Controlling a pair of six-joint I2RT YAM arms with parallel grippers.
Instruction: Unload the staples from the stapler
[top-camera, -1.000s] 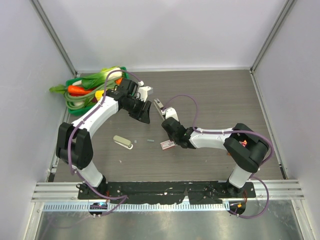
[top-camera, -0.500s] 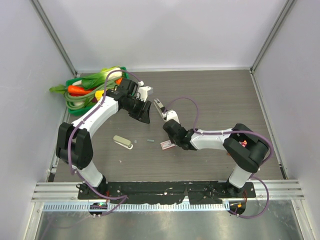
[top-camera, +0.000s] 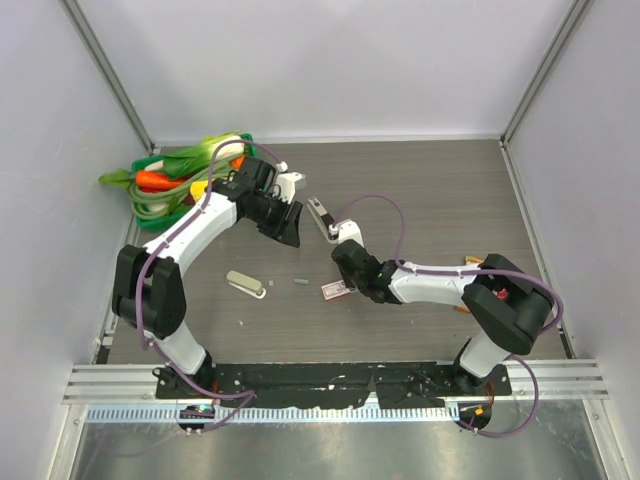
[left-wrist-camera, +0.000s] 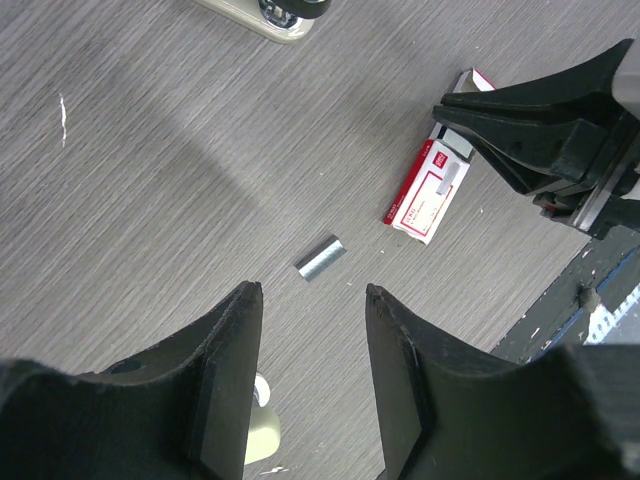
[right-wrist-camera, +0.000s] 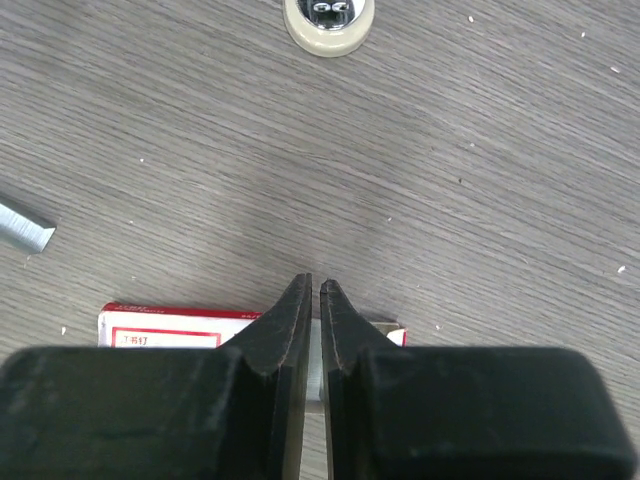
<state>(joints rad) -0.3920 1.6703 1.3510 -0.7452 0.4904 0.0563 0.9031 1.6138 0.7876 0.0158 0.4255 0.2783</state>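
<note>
The slim silver-grey stapler (top-camera: 320, 213) with a black rear end lies on the table between the arms. A short grey strip of staples (top-camera: 300, 281) lies loose on the table; it also shows in the left wrist view (left-wrist-camera: 320, 258) and at the left edge of the right wrist view (right-wrist-camera: 22, 226). My left gripper (top-camera: 288, 225) is open and empty, hanging above the loose strip (left-wrist-camera: 310, 290). My right gripper (top-camera: 343, 282) is nearly shut over the pink-and-white box (right-wrist-camera: 170, 328). A thin grey strip (right-wrist-camera: 316, 365) shows in the box below its fingers (right-wrist-camera: 296, 310).
A beige rounded stapler-like thing (top-camera: 245, 284) lies left of the loose strip; its end shows in the left wrist view. A pile of green and orange toy vegetables (top-camera: 185, 175) sits at the back left. Walls enclose the table.
My right arm has shifted a little to the right and its gripper is still low over the pink-and-white box. The left arm has not moved.
</note>
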